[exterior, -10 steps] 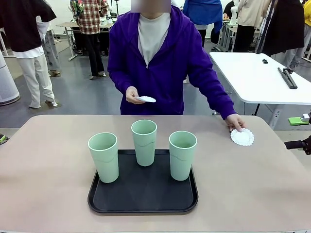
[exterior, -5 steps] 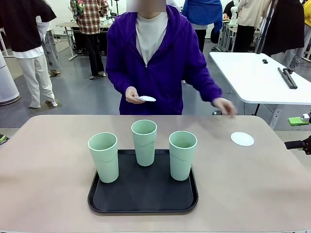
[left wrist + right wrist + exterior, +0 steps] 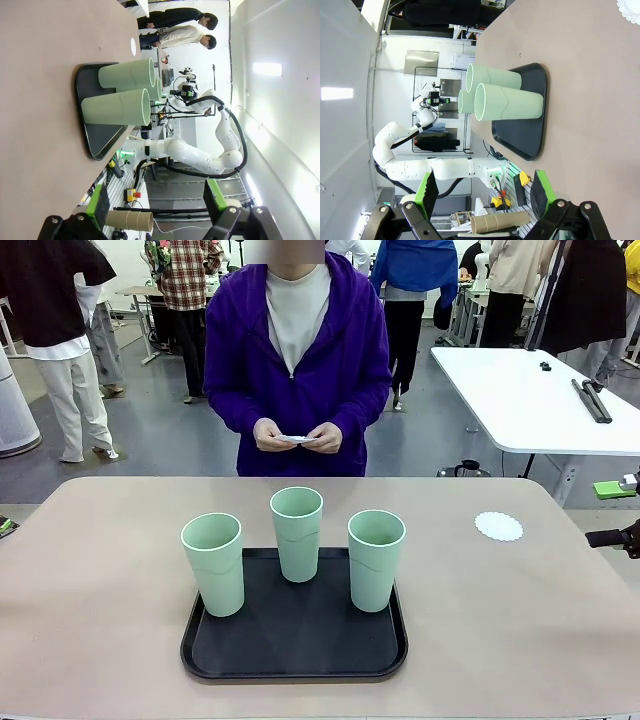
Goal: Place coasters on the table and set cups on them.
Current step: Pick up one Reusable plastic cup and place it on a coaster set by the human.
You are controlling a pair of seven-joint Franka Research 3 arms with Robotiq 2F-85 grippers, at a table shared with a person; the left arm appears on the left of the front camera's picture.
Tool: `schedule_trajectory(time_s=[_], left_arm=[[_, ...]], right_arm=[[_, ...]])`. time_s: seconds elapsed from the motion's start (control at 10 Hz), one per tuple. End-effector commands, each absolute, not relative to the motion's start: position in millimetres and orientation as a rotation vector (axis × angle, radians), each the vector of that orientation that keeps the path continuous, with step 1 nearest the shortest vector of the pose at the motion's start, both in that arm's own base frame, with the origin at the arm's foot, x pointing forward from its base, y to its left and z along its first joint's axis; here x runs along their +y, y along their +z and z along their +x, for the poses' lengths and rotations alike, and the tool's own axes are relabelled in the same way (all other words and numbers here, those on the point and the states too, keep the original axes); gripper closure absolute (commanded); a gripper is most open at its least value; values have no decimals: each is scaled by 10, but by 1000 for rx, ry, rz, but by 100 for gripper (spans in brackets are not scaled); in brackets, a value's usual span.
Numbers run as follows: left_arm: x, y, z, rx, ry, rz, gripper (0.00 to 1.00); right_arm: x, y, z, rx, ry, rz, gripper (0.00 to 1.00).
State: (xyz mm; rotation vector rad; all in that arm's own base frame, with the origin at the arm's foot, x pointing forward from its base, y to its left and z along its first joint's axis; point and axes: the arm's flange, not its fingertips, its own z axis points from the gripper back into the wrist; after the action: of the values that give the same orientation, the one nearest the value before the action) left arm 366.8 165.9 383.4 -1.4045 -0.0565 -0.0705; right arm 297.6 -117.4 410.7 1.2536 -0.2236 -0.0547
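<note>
three mint plastic tumblers [image 3: 297, 533] on black tray [image 3: 295, 655]; white scalloped paper doily [image 3: 498, 526] on beige bench [image 3: 100, 570]; left pincer [image 3: 155, 197], right pincer [image 3: 485, 192] both released

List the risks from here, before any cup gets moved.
1. The three cups stand close together on the tray; gripping one may knock a neighbour over.
2. The coaster looks thin and lies loose near the table's far right corner; a cup set down off-centre could shove it.
</note>
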Motion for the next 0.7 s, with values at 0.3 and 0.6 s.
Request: schedule_trajectory(time_s=[0.3, 0.6], left_arm=[[1690, 3846, 3670, -66, -86, -1417, 0], [1690, 3846, 3670, -66, -86, -1417, 0]], right_arm=[[-1168, 4116, 2977, -224, -53, 1258, 0], [-1195, 4499, 3289, -343, 135, 1081, 0]])
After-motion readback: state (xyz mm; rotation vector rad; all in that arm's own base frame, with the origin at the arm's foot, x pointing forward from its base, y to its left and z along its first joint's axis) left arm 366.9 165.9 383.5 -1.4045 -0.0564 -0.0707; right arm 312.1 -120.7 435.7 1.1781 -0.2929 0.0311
